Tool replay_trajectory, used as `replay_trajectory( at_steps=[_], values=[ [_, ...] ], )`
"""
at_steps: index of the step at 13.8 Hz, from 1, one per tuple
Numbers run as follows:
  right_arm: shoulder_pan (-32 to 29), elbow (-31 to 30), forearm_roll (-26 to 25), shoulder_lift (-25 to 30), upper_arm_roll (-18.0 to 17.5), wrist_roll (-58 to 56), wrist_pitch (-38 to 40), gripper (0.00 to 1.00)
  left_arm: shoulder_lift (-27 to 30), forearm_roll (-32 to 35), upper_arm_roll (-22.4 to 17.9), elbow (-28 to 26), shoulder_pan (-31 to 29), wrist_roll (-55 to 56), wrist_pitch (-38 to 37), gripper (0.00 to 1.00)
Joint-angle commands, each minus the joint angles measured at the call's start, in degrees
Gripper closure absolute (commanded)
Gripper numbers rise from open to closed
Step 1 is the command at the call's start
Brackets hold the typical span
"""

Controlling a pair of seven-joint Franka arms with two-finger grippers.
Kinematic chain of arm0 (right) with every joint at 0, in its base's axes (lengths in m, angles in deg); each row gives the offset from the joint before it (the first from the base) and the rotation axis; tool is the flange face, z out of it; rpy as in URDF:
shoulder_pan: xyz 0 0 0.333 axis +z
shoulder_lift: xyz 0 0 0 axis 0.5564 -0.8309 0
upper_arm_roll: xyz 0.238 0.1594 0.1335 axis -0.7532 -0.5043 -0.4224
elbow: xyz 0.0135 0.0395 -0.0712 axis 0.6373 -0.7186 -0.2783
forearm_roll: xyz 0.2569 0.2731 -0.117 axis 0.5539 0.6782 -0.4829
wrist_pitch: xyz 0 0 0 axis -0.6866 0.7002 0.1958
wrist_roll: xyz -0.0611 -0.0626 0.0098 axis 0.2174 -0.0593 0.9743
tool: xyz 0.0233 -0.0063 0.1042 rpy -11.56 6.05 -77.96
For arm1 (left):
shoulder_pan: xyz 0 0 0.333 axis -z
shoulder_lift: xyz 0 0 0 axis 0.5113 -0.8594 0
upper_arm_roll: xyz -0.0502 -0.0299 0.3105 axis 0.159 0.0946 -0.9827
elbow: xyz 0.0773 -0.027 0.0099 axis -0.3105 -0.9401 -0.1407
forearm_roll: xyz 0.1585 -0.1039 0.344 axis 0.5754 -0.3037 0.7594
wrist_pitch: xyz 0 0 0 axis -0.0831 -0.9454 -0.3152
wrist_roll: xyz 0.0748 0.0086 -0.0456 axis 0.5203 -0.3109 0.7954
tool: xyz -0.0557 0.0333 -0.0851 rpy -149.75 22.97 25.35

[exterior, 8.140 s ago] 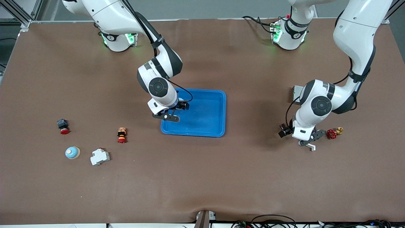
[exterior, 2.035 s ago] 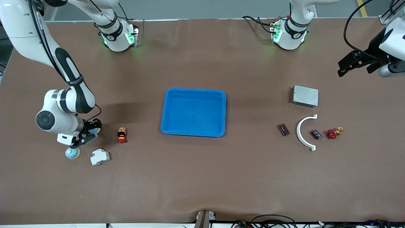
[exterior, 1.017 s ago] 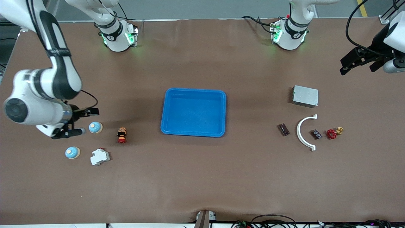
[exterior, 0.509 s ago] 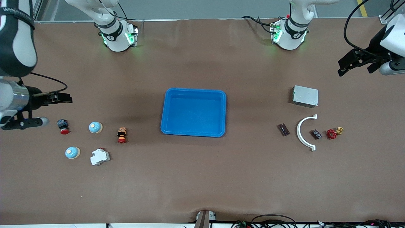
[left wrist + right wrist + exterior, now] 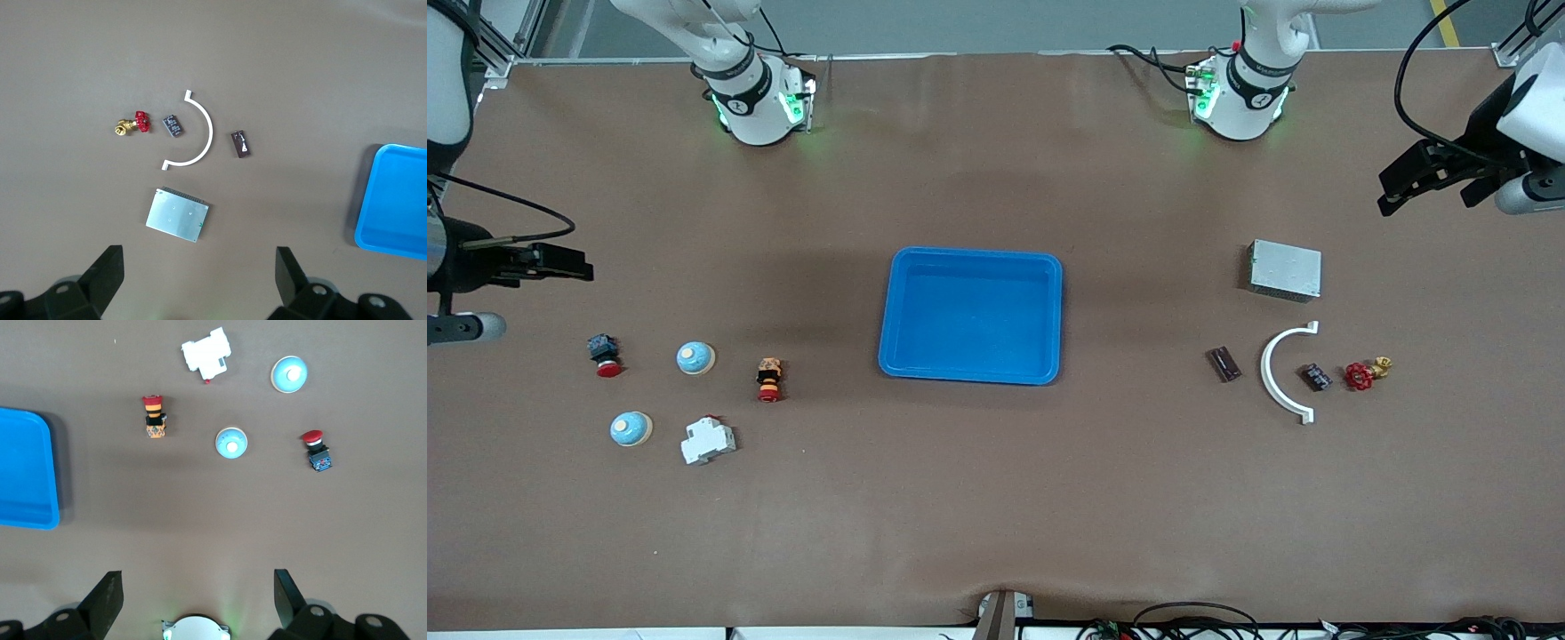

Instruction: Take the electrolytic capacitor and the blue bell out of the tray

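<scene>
Two blue bells stand at the right arm's end of the table: one (image 5: 695,357) (image 5: 231,443) between a red-capped black button and an orange button, the other (image 5: 631,428) (image 5: 289,374) nearer the front camera. Two dark capacitors lie at the left arm's end, one (image 5: 1224,363) (image 5: 241,144) outside a white arc and one (image 5: 1315,377) (image 5: 173,125) inside it. The blue tray (image 5: 971,378) in the middle holds nothing. My right gripper (image 5: 520,298) (image 5: 198,603) is open and empty, high over the table's edge. My left gripper (image 5: 1405,182) (image 5: 198,287) is open and empty, high over its end.
A black button (image 5: 605,354), an orange button (image 5: 768,379) and a white breaker (image 5: 708,440) lie by the bells. A white arc (image 5: 1285,373), a red valve (image 5: 1360,375) and a grey metal box (image 5: 1284,269) lie by the capacitors.
My right gripper let go of a bell beside the black button, then rose and drew back toward its table end. My left gripper has risen high and barely moved sideways.
</scene>
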Motion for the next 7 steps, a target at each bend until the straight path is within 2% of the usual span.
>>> replay_trajectory(
  at_steps=[1, 4, 6, 7],
  values=[
    [-0.53, 0.2, -0.13, 4.23, -0.34, 3.74, 1.07, 0.0, -0.08, 0.8, 0.09, 0.89, -0.37, -0.47, -1.92, 0.0],
    [-0.79, -0.23, -0.31, 7.05, -0.69, 3.75, 1.16, 0.0, -0.08, 0.72, 0.0, 1.15, -0.46, -0.56, -2.01, 0.0],
    [-0.44, -6.26, -0.31, 11.86, -0.61, 3.83, -1.37, 0.0, -0.08, 0.72, -0.09, 1.24, -0.46, -0.47, -2.01, 0.0],
    [-0.44, -7.26, -0.31, 12.5, -0.61, 3.83, -1.82, 0.0, -0.08, 0.72, -0.09, 1.24, -0.46, -0.47, -2.01, 0.0]
  ],
)
